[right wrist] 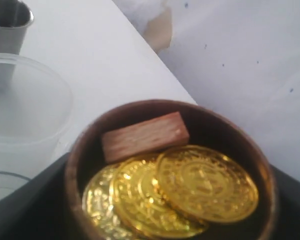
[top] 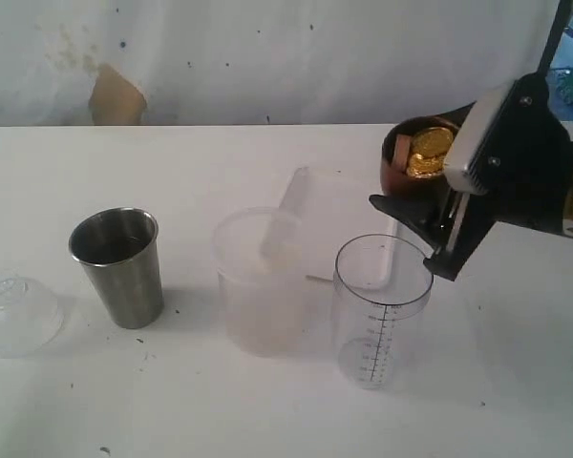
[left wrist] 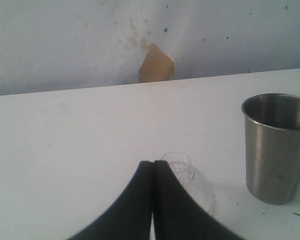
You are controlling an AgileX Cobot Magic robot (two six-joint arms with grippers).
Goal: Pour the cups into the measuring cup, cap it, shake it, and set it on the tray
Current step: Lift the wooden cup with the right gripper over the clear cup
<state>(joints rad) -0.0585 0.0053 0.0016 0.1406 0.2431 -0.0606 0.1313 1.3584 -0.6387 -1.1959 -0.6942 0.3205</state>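
Note:
My right gripper (top: 413, 194) is shut on the brown wooden cup (top: 409, 153), holding it tilted in the air above and just right of the clear measuring cup (top: 382, 310). The wooden cup (right wrist: 77, 160) holds gold coins (right wrist: 205, 182) and a small wooden block (right wrist: 145, 136). The measuring cup stands upright and uncapped. The frosted cup (top: 263, 286) stands left of it, and the steel tumbler (top: 119, 267) further left. The white tray (top: 349, 205) lies behind them. My left gripper (left wrist: 152, 167) is shut and empty, well above the table near the tumbler (left wrist: 277, 150).
A clear domed lid (top: 17, 310) lies at the table's left edge, and it shows just beyond my left fingertips as the lid (left wrist: 190, 172). A white backdrop with a brown patch (top: 115, 95) closes off the far side of the table.

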